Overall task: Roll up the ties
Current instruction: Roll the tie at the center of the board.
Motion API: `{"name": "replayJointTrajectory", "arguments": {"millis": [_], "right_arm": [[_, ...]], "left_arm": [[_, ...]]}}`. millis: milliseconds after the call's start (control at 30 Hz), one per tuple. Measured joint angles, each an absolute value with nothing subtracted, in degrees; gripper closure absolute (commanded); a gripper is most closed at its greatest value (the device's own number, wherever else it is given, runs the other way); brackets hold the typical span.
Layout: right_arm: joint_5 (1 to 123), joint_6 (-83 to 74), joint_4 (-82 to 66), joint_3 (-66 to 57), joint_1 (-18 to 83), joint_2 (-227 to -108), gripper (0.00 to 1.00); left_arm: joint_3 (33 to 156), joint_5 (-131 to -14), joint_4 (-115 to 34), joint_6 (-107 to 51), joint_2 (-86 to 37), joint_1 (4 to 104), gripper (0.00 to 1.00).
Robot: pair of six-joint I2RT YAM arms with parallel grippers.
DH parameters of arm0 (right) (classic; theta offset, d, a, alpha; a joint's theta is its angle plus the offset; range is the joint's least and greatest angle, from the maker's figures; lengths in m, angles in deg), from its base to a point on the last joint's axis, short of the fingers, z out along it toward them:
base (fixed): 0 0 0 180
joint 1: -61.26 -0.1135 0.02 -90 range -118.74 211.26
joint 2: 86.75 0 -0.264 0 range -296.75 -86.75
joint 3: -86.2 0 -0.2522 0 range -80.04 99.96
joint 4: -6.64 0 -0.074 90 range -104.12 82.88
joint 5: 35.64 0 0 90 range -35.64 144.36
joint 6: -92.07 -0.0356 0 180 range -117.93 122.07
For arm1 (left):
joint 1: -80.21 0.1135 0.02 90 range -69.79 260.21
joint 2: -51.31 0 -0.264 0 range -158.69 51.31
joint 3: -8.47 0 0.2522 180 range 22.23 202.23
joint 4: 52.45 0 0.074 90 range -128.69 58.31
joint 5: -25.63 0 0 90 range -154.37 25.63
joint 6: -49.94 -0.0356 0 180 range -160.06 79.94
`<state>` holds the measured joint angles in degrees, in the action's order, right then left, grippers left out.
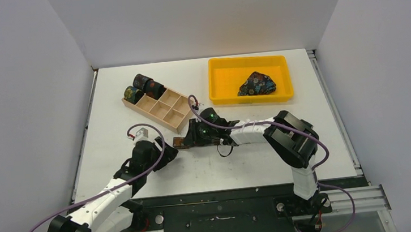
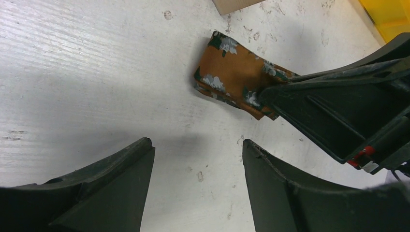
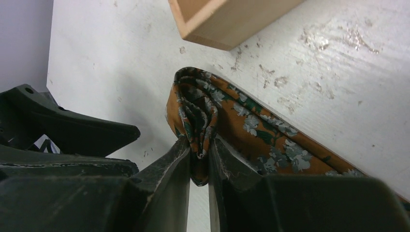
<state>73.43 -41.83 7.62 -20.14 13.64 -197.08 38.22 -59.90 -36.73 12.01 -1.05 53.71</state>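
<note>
One white table (image 1: 264,156) carries everything. Two arms are bolted at its near edge, and both reach towards the middle. One yellow tray (image 1: 247,59) sits at the far right with a single crumpled tie (image 1: 257,84) lying in it, dark with many-coloured flowers. One wooden box (image 1: 159,106) with compartments lies at an angle left of the tray. Three rolled ties (image 1: 142,80) stand at its far-left end, touching one another.

That makes five ties in all. The fifth is an orange-brown floral tie (image 3: 251,123), which lies flat on the table just beside the near corner of the box and runs away under the right arm.

The end of this tie is folded up into a small bunch. The right pincer (image 3: 198,145) is pressed onto the bunch, with fabric squeezed between its two fingers and sticking out above and below the tips.

The left pincer (image 2: 198,150) is spread wide with only bare table between its fingers. It is near the tie's end and not touching it. In its wrist view the tie lies beyond its fingertips, towards the right.
</note>
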Motion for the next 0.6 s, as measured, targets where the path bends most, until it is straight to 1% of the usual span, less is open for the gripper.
{"name": "replayJointTrajectory", "arguments": {"millis": [367,600], "right_arm": [[74.8,-34.3,4.1,-16.1,14.4,-198.1,0.87],[76.9,-31.6,4.4,-15.2,15.9,-202.0,0.84]], "left_arm": [[37.8,-60.8,-38.8,12.0,-2.9,53.8,0.36],[37.7,-61.5,-39.0,12.0,-2.9,53.8,0.36]]}}
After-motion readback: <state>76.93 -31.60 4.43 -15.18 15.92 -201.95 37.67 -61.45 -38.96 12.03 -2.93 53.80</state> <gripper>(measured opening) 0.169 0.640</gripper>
